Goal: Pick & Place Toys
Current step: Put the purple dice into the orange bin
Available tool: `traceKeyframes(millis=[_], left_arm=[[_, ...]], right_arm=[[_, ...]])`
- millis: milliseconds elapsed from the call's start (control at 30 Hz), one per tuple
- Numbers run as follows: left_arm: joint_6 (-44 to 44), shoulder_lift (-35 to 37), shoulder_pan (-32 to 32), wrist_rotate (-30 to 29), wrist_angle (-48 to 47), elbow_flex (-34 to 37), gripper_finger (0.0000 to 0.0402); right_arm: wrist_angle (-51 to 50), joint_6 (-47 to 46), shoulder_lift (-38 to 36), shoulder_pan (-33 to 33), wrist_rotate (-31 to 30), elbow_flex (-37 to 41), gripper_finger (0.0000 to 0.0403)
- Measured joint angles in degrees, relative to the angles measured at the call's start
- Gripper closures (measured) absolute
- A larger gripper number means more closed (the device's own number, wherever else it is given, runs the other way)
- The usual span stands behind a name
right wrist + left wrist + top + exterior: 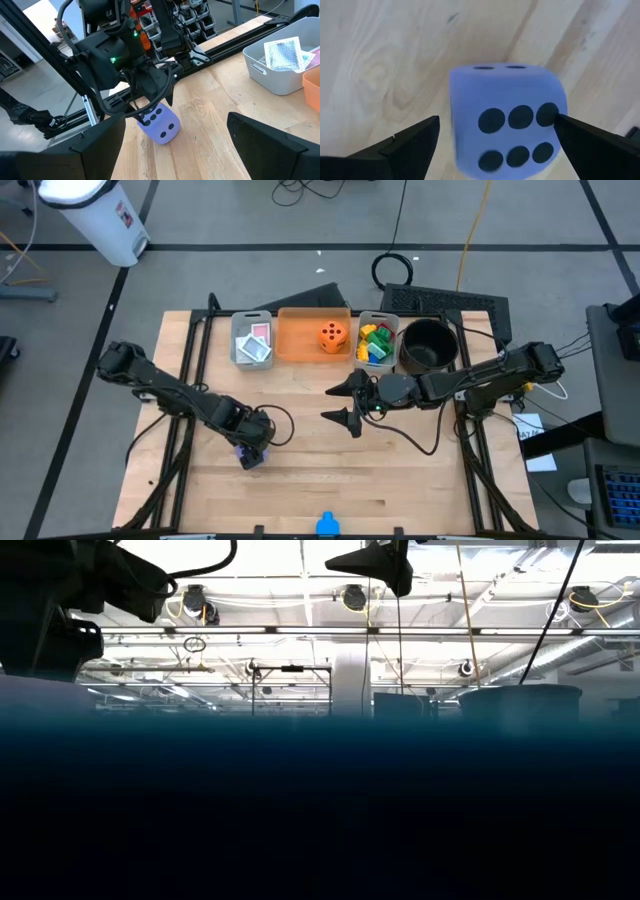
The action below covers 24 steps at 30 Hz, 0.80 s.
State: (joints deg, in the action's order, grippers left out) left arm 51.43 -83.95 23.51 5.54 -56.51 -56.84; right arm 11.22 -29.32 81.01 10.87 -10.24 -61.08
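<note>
The left gripper stands wide open around the purple foam die, ready to grasp; the right gripper waits open, empty.

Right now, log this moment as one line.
left gripper: open around purple die, fingers apart | right gripper: open, mid-table | orange die: in orange bin
</note>
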Motion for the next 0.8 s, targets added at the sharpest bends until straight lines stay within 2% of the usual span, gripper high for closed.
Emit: traceKeyframes(millis=[400, 633, 800], left_arm=[[-1.54, -0.34, 1.26, 0.03, 0.50, 0.07, 0.0002], [-2.37, -0.26, 1.22, 4.58, 0.19, 0.22, 0.0002], [-2.82, -0.26, 1.22, 5.59, 0.06, 0.24, 0.0002]], right_arm=[[0.00, 0.00, 0.00, 0.00, -0.02, 0.00, 0.0062], [-0.02, 0.01, 0.00, 0.00, -0.02, 0.00, 0.0062], [-0.04, 0.02, 0.00, 0.00, -0.02, 0.00, 0.0062]])
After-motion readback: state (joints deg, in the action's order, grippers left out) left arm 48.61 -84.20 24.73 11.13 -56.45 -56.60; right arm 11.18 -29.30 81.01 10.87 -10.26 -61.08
